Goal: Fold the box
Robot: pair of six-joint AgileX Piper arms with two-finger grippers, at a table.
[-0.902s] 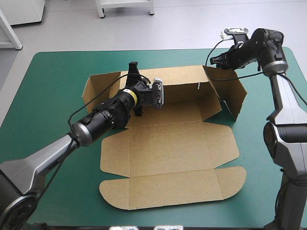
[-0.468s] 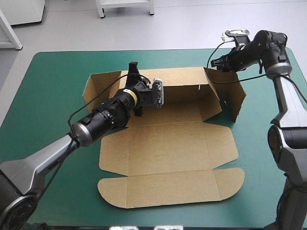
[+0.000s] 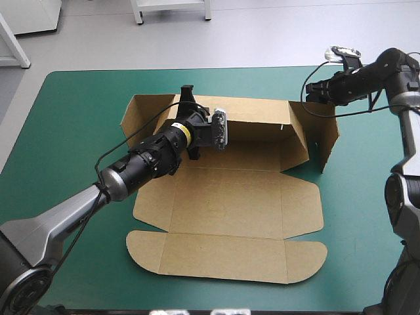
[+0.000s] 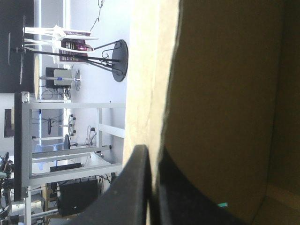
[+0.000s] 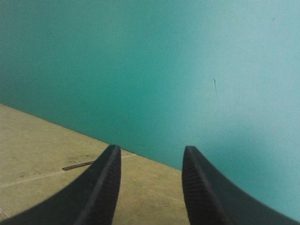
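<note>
Gripping the box (image 3: 223,197) by its wall, left hand (image 4: 152,151) is partly hidden; right hand (image 5: 151,151) stands part open.

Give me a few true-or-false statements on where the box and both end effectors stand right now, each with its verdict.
1. The left end effector is shut on the far wall of the box. True.
2. The right end effector grips the box's right-hand flap. False: its fingers stand open, holding nothing, above the board's edge.
3. The near panels lie flat on the teal-green cover. True.
4. The far wall lies flat on the table. False: it stands raised.
</note>
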